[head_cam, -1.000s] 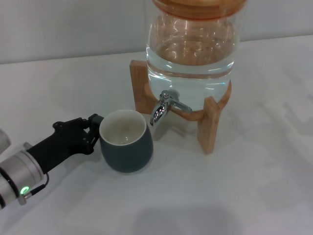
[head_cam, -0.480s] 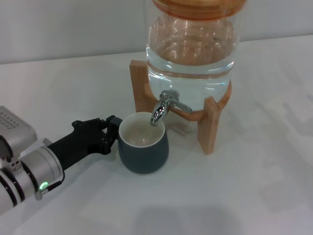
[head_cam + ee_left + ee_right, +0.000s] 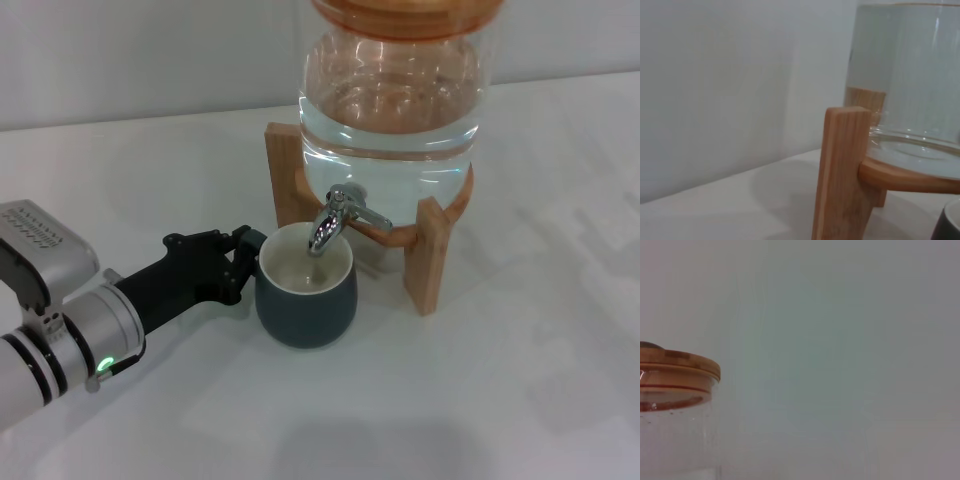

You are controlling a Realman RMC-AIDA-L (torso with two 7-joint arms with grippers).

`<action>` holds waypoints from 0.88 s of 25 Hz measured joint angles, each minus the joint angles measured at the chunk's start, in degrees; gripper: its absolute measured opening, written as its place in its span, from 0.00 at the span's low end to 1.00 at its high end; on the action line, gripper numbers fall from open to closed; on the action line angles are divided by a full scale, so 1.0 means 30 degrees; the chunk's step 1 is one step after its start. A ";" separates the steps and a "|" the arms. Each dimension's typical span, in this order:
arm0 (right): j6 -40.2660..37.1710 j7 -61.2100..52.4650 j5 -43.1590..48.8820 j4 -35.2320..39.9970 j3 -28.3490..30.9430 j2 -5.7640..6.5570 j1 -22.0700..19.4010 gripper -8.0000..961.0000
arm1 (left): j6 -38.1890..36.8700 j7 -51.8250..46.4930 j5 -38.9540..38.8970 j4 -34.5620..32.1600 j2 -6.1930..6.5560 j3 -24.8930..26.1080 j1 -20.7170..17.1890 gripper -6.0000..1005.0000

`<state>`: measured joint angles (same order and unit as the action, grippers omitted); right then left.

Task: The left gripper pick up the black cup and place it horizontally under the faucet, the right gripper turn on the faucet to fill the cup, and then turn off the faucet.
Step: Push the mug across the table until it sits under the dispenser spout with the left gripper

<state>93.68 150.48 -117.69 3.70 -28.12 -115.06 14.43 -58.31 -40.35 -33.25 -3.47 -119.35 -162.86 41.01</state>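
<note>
Black cup (image 3: 305,297) upright on white table (image 3: 520,380), directly under faucet (image 3: 335,217).

Glass jar (image 3: 392,110) of water with wooden lid (image 3: 675,367), on wooden stand (image 3: 432,250), behind cup. Left gripper (image 3: 245,262) reaches low from the left, fingers closed on the cup's left side. Right gripper out of sight.

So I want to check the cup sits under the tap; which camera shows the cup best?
The head view: the whole cup shows, upright under the tap, with the left gripper at its side. The left wrist view catches only a dark sliver of its edge. The right wrist view shows none of it.
</note>
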 joint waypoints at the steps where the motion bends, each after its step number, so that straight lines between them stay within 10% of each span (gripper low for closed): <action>1: 0.0002 -0.0002 0.0001 0.0000 0.0000 -0.0006 0.0007 0.82 | 0.0046 0.0010 0.0086 -0.0004 -0.0003 -0.0001 0.0022 0.13; 22: 0.0063 -0.0004 0.0002 -0.0091 0.0001 -0.0026 -0.0032 0.82 | 0.1239 0.0119 0.1200 -0.0539 -0.0018 0.0112 0.0333 0.18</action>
<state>93.87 150.46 -117.68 3.42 -28.12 -115.14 14.34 -54.60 -39.99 -29.65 -5.09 -119.40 -162.52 42.01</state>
